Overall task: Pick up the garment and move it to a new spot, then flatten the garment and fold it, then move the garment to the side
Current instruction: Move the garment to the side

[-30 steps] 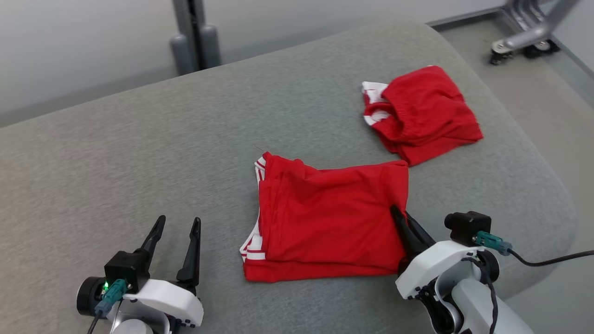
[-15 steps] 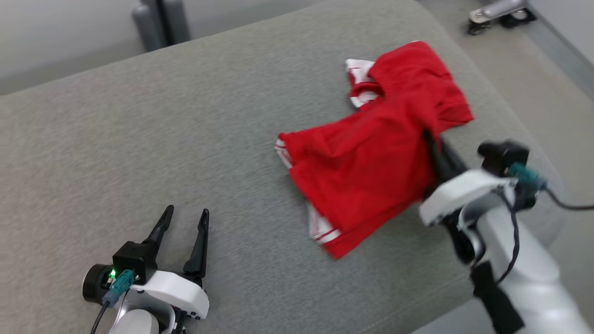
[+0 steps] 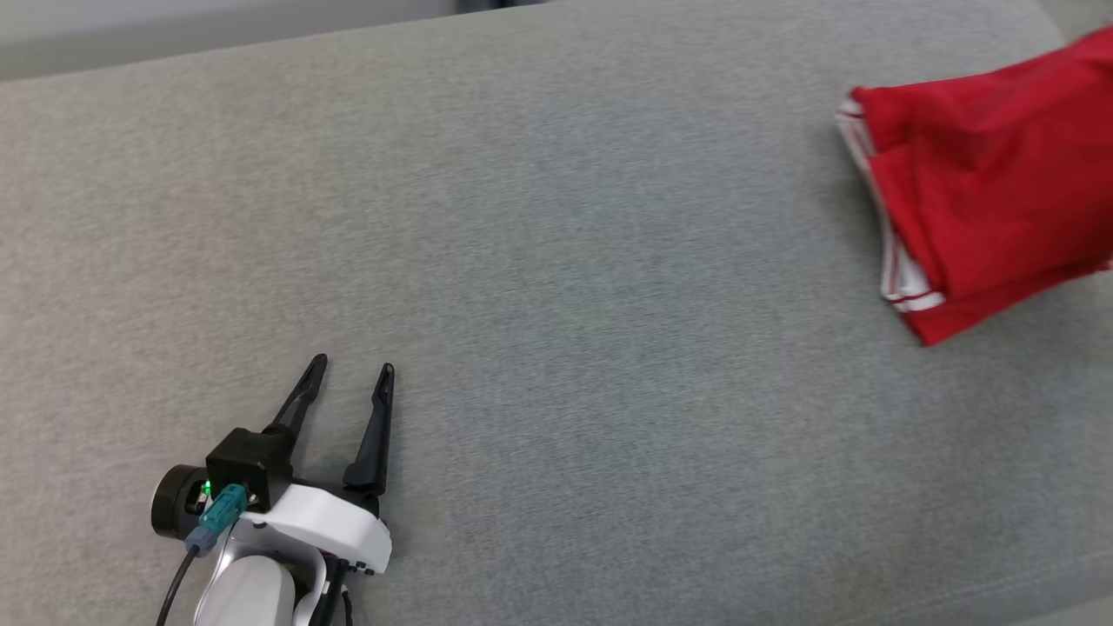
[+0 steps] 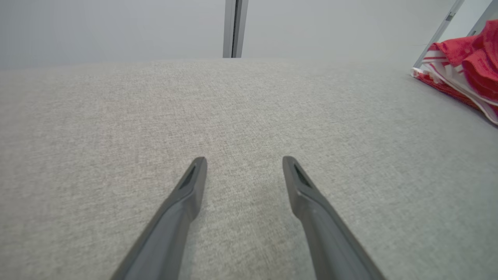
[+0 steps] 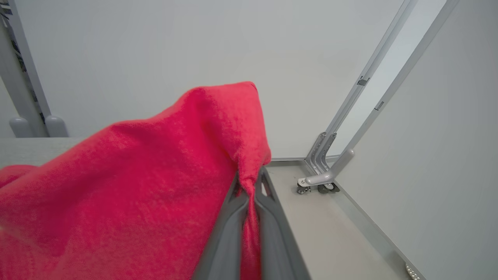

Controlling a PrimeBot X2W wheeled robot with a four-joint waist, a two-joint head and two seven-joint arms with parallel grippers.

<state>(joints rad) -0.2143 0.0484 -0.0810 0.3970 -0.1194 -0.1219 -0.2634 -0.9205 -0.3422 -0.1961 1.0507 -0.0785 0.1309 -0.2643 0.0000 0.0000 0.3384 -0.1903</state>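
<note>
Garment (image 5: 136, 186) is the red cloth with white stripes, and it looks folded already, so I judge that the step in hand is the last one: carrying it to the side. The right gripper (image 5: 251, 178) has its jaws pressed together on a thin pinch of the cloth at one edge. The bulk of the garment spreads to the left of these jaws and below them, with one fold rising above the tips.

The left gripper (image 3: 353, 365) has its jaws spread wide with nothing between them. It rests low over the bare grey cushion (image 3: 556, 304), and the garment is well apart from it, far to its right.

To do this step well, the grip should not be loosened before the cloth lies on the cushion. Such a small pinch at one edge can let the layers slide open, so a slow, low movement is safer. The floor (image 5: 330, 233) shows just beyond the right jaws, so the release should happen over the cushion, not over its border.
</note>
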